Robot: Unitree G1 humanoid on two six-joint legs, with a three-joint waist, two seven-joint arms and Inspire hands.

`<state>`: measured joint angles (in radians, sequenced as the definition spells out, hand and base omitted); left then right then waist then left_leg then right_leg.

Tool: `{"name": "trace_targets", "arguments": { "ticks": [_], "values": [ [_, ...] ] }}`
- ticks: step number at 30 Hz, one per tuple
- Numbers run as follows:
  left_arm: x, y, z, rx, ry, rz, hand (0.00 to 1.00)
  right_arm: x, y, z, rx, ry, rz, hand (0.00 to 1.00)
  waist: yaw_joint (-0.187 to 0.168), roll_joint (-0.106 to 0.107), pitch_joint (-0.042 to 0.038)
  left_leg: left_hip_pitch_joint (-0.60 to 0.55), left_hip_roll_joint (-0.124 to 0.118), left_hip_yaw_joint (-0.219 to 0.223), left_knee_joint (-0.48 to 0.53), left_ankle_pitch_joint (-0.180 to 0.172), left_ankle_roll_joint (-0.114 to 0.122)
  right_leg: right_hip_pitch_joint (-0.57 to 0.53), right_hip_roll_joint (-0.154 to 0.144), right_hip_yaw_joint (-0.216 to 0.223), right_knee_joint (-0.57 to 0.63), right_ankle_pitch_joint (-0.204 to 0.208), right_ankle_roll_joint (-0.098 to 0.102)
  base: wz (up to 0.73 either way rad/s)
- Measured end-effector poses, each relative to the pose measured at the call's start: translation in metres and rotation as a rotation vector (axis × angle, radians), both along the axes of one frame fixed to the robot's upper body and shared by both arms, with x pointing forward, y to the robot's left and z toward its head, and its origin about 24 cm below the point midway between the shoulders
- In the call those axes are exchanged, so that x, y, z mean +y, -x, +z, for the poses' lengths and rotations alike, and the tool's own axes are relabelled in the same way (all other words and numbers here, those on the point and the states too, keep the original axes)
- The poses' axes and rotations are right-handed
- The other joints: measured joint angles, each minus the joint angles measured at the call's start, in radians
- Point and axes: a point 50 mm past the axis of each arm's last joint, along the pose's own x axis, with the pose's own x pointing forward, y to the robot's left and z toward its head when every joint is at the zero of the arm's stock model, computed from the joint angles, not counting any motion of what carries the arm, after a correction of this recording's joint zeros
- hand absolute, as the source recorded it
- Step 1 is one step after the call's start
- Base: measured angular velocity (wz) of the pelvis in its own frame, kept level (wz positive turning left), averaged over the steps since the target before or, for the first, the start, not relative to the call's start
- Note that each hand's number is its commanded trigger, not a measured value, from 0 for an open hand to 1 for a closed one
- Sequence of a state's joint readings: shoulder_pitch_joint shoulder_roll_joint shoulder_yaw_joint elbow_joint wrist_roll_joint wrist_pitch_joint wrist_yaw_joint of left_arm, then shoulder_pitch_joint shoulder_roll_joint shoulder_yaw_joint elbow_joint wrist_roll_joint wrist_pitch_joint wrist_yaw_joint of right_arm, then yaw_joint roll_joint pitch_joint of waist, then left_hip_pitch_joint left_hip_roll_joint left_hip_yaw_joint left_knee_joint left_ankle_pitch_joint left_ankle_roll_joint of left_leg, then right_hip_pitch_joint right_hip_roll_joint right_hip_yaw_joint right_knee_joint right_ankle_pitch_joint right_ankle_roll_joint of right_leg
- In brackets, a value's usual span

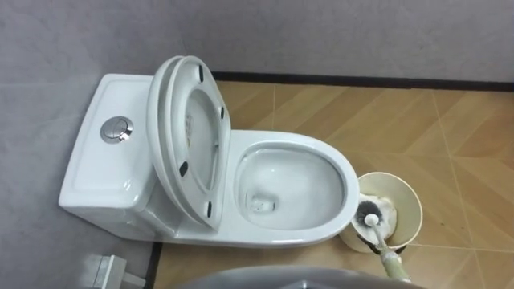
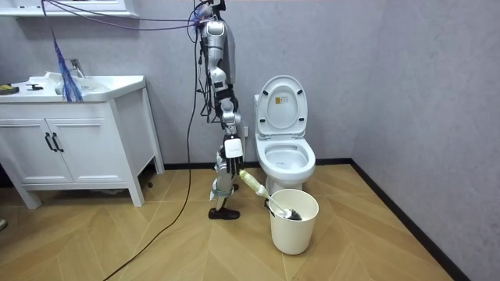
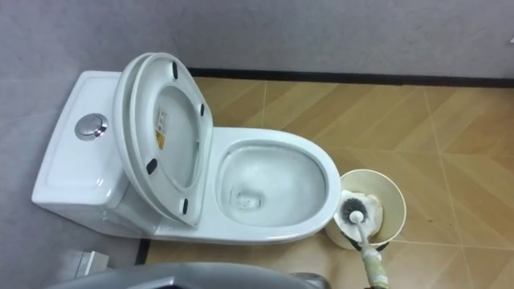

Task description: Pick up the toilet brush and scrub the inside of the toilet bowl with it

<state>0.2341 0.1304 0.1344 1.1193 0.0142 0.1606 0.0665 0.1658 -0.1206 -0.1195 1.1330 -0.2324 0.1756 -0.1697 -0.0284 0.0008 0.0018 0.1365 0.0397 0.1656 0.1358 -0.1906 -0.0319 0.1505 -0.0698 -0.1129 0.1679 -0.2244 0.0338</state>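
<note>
The right robot hand (image 2: 226,166) is empty beside the toilet brush (image 1: 377,233), head in the bucket (image 1: 411,199); next, grasp the brush handle.

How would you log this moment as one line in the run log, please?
stage: pre-brushing | right hand: empty, beside pale-handled toilet brush, head in cream plastic bucket | white ceramic toilet: lid raised

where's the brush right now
The brush rests head-down in the bucket on the floor, right of the toilet in the left eye view; the room view shows its handle beside the empty right hand.
</note>
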Motion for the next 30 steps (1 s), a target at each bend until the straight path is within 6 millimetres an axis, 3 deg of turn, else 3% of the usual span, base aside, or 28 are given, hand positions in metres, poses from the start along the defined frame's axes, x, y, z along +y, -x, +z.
{"name": "trace_targets", "arguments": {
  "ticks": [6,12,16,25,30],
  "values": [
    [0.003,-0.006,0.001,-0.047,-0.061,-0.004,0.0,-0.007,-0.034,0.011,-0.25,0.101,-0.078,0.0,0.001,-0.002,-0.0027,-0.008,0.0,0.001,0.001,0.0,0.0,-0.014,0.0,0.001,-0.001,0.001,-0.001,-0.01],
    [0.004,-0.028,0.003,-0.127,-0.073,-0.023,0.0,-0.006,-0.059,0.017,-0.346,0.143,-0.071,0.0,0.009,-0.01,-0.005,-0.05,0.0,-0.005,0.012,0.0,0.0,-0.048,-0.001,-0.005,0.001,0.002,-0.001,0.02],
    [0.003,-0.037,0.004,-0.161,-0.073,-0.041,0.0,-0.006,-0.066,0.018,-0.37,0.155,-0.057,0.0,0.007,-0.013,-0.0058,-0.075,0.0,-0.017,0.019,0.0,0.0,-0.063,-0.002,-0.022,0.001,0.003,-0.002,0.11],
    [0.0,-0.062,0.007,-0.251,-0.091,-0.09,0.0,-0.007,-0.078,0.023,-0.443,0.212,-0.089,0.0,0.008,0.005,-0.0059,-0.165,0.001,-0.038,0.042,0.001,0.001,-0.132,-0.005,-0.085,0.004,0.017,-0.002,0.07],
    [-0.002,-0.075,0.009,-0.298,-0.091,-0.133,0.0,-0.006,-0.085,0.022,-0.45,0.208,-0.089,0.0,0.01,0.013,-0.003,-0.193,0.001,-0.039,0.047,0.002,0.003,-0.151,-0.006,-0.088,0.002,0.023,-0.002,0.0]
  ]
}}
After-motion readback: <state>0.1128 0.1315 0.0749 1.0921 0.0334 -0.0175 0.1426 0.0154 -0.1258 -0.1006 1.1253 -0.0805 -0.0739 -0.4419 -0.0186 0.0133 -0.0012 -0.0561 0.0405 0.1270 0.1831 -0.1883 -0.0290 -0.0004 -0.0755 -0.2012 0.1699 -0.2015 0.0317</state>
